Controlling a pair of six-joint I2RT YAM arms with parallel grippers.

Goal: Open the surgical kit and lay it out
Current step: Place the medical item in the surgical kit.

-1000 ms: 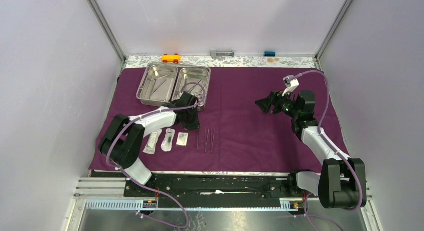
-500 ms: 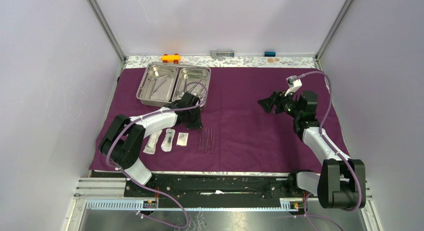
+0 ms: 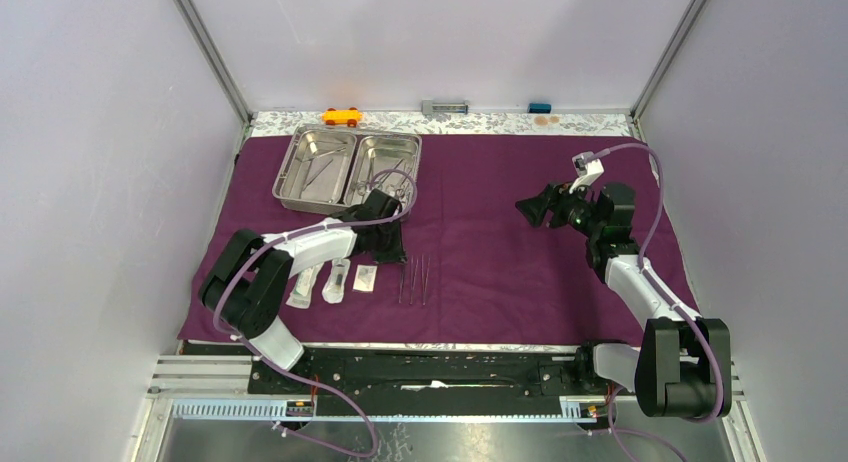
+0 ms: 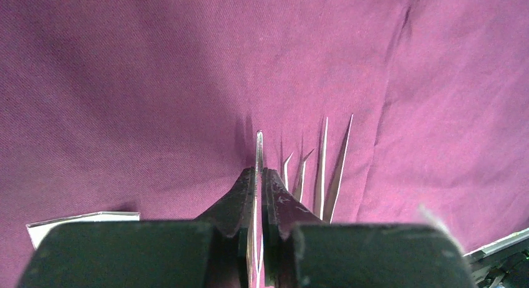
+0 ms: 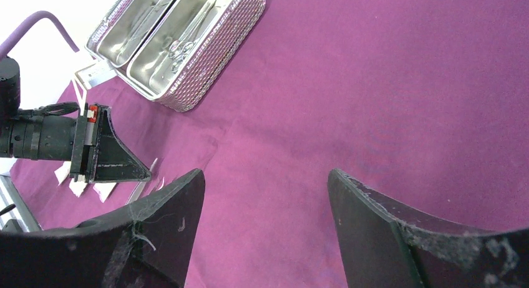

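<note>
Left fingers (image 4: 240,201) farther right, low over cloth (image 3: 500,252), tight on tweezers (image 4: 259,152); right fingers (image 5: 168,225) spread, aloft.

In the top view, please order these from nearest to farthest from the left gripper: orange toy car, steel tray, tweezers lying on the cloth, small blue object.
From the left gripper:
1. tweezers on the cloth, right beside it.
2. steel tray, just behind it.
3. orange toy car, back edge, beyond the tray.
4. small blue object, back edge, far right.
</note>
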